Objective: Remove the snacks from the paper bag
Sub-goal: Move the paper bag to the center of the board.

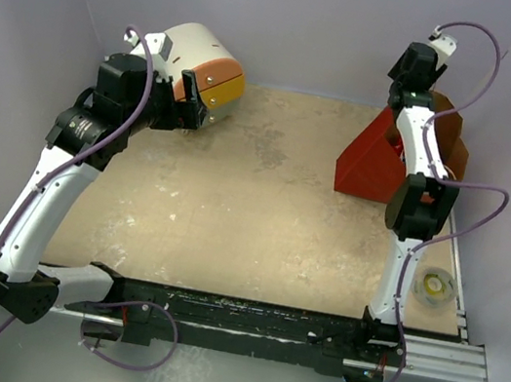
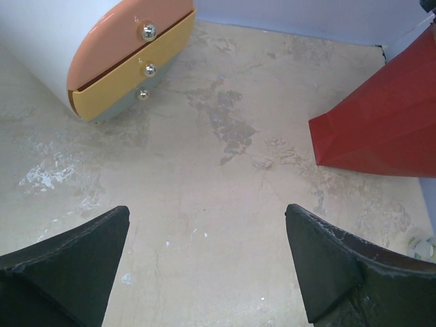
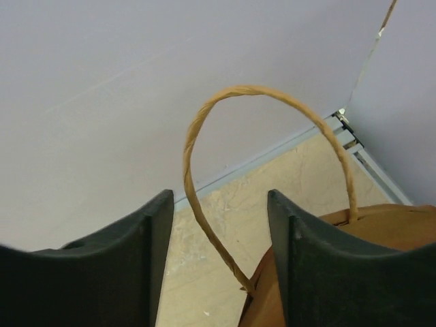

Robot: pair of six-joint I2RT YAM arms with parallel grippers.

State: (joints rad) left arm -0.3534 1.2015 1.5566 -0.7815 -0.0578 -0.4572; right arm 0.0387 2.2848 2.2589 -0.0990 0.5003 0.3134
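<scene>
The paper bag [image 1: 371,162], red outside, stands at the back right of the table, and its red side also shows in the left wrist view [image 2: 381,129]. In the right wrist view I look down on its kraft-brown rim [image 3: 395,221] and a twisted brown handle [image 3: 259,90] arching upward. My right gripper [image 3: 218,197] is open at the bag's top, and one strand of the handle runs between its fingers without being pinched. My left gripper [image 2: 206,211] is wide open over bare table, well left of the bag. The snacks are only just in view inside the bag.
A white rounded drawer unit [image 1: 203,68] with orange and yellow fronts [image 2: 116,61] lies at the back left, beside my left wrist. A small tape roll [image 1: 434,287] sits near the right edge by the metal rail [image 1: 459,316]. Grey walls close in the back and sides.
</scene>
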